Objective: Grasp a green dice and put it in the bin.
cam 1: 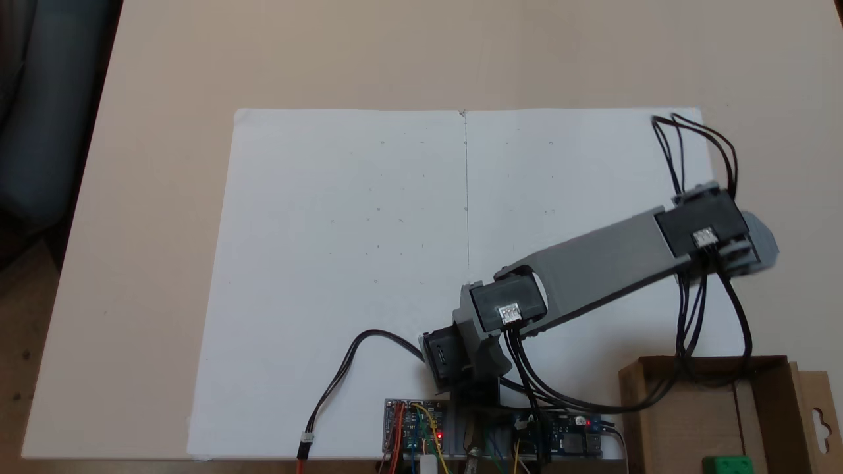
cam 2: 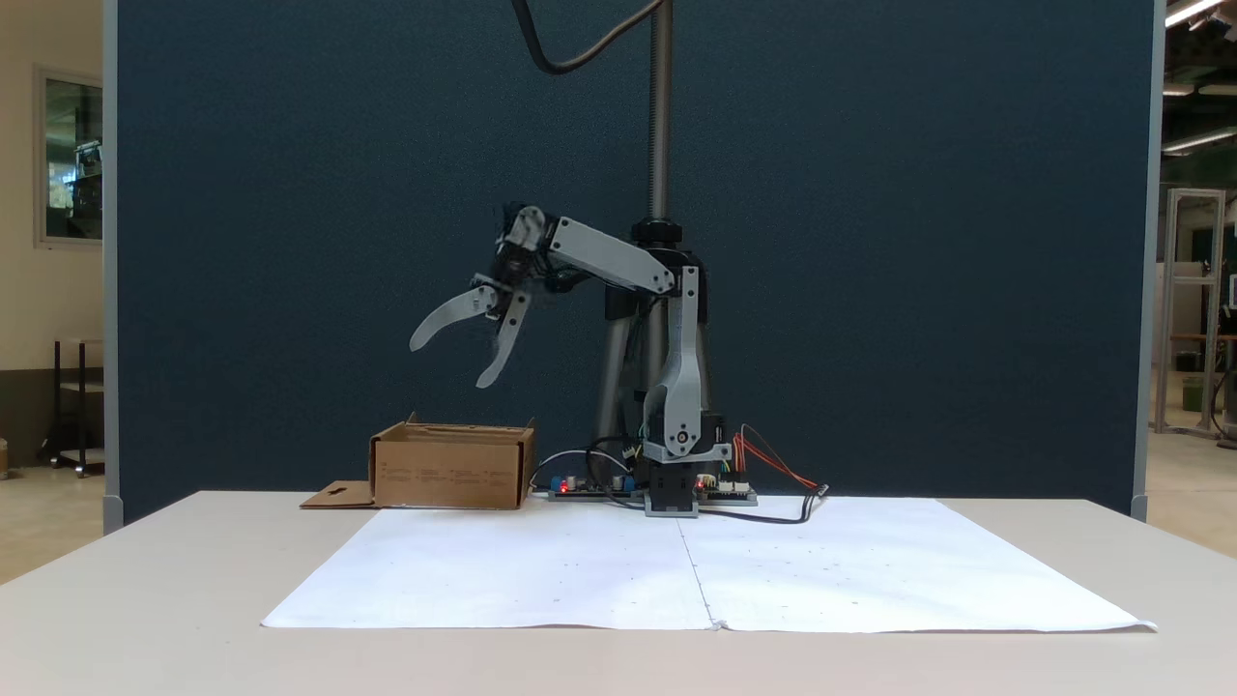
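The green dice (cam 1: 726, 464) lies inside the bin (cam 1: 678, 434), at the bottom edge of a fixed view. The bin is a shallow brown cardboard box (cam 2: 449, 474) with a slotted flap (cam 1: 820, 415) lying flat beside it. In the side-on fixed view its walls hide the dice. My gripper (cam 2: 447, 365) hangs above the table, clear of the bin, open, with nothing between its curved grey fingers. From above, the grey arm (cam 1: 606, 260) reaches right, and its wrist (cam 1: 708, 230) covers the fingers.
A large white paper sheet (cam 1: 349, 263) covers the middle of the beige table (cam 1: 164, 79). Circuit boards (cam 1: 415, 431) and loose cables (cam 1: 342, 375) sit by the arm's base. A dark blue partition (cam 2: 870, 242) stands behind the table.
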Motion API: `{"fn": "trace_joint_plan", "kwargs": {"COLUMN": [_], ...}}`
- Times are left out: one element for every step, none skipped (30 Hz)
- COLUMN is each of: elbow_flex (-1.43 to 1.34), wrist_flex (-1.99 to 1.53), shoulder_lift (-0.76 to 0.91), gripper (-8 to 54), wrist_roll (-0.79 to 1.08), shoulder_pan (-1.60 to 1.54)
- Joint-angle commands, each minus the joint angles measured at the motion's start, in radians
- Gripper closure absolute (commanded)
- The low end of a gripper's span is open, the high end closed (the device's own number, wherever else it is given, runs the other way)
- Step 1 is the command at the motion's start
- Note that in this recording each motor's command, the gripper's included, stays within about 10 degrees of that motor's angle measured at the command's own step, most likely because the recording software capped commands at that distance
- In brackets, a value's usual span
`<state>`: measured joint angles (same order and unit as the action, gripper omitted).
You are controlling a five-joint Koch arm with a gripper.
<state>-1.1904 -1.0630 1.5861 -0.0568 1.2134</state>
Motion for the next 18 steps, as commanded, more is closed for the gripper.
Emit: {"fn": "trace_joint_plan", "kwargs": {"elbow_flex": [0.046,0.048,0.046,0.046,0.046,0.046,0.046,0.044,0.044,0.044,0.044,0.041,0.029,0.012,-0.011,-0.051,-0.101,-0.199], "wrist_flex": [-0.011,-0.009,0.008,0.026,0.057,0.118,0.170,0.213,0.251,0.284,0.295,0.305,0.319,0.321,0.334,0.365,0.405,0.498], "shoulder_lift": [0.058,0.069,0.078,0.081,0.084,0.084,0.084,0.084,0.084,0.084,0.084,0.084,0.086,0.091,0.094,0.109,0.129,0.163], "gripper": [1.7,1.7,1.7,1.7,1.8,1.8,1.8,1.8,1.8,1.8,1.8,1.8,1.8,1.8,1.8,1.8,1.8,1.8], "wrist_roll": [-0.086,-0.087,-0.089,-0.089,-0.089,-0.095,-0.104,-0.106,-0.106,-0.106,-0.106,-0.104,-0.104,-0.104,-0.104,-0.104,-0.103,-0.095], "shoulder_pan": [-0.107,-0.163,-0.221,-0.282,-0.345,-0.399,-0.456,-0.518,-0.575,-0.630,-0.684,-0.738,-0.787,-0.831,-0.881,-0.928,-0.966,-1.025]}}
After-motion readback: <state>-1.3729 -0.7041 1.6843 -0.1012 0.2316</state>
